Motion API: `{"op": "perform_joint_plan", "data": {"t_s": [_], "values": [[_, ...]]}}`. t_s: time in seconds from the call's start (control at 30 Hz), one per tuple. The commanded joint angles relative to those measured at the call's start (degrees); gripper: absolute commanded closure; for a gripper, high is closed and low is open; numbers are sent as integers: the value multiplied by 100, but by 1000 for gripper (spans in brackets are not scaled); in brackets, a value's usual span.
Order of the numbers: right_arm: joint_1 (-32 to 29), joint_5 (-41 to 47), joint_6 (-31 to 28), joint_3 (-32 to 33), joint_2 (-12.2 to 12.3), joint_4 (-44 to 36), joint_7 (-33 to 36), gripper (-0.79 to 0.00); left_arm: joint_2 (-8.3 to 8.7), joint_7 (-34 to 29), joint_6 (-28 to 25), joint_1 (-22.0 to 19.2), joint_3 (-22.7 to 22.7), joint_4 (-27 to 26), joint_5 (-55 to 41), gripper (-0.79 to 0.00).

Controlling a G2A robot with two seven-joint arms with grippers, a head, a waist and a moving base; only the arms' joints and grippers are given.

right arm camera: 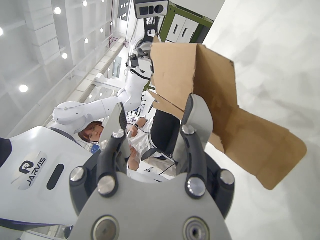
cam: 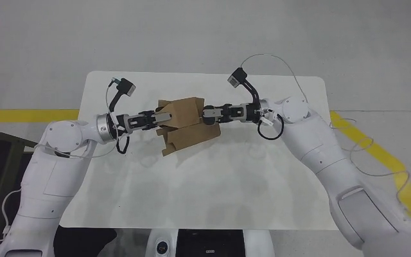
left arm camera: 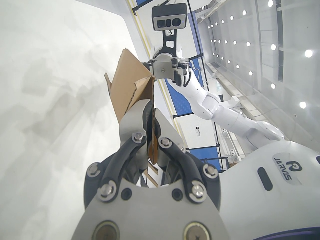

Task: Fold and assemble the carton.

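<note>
A brown cardboard carton (cam: pixel 186 122), partly folded with flaps sticking out, is held above the middle of the white table (cam: pixel 257 186). My left gripper (cam: pixel 162 119) meets it from the left. In the left wrist view the left gripper (left arm camera: pixel 150 116) is shut on a thin edge of the carton (left arm camera: pixel 127 86). My right gripper (cam: pixel 207 115) is at the carton's right side. In the right wrist view the right gripper (right arm camera: pixel 156 103) is part open, one of its fingers (right arm camera: pixel 197 116) lies against a panel of the carton (right arm camera: pixel 215 93), and a long flap (right arm camera: pixel 270 148) hangs toward the table.
The table's far edge runs just behind the carton, with grey floor beyond. Bare tabletop lies in front of the carton and to both sides.
</note>
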Motion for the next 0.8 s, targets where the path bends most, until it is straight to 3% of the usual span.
{"op": "perform_joint_plan", "data": {"t_s": [0.0, 0.77], "values": [[26, -18, -49, -65, -16, 49, -49, -403, 4, -42, 44, 14, -16, -38, -76, 0], [336, 223, -183, -560, -116, 310, -182, -422, 35, -136, 147, 134, -105, -249, -209, 0]]}}
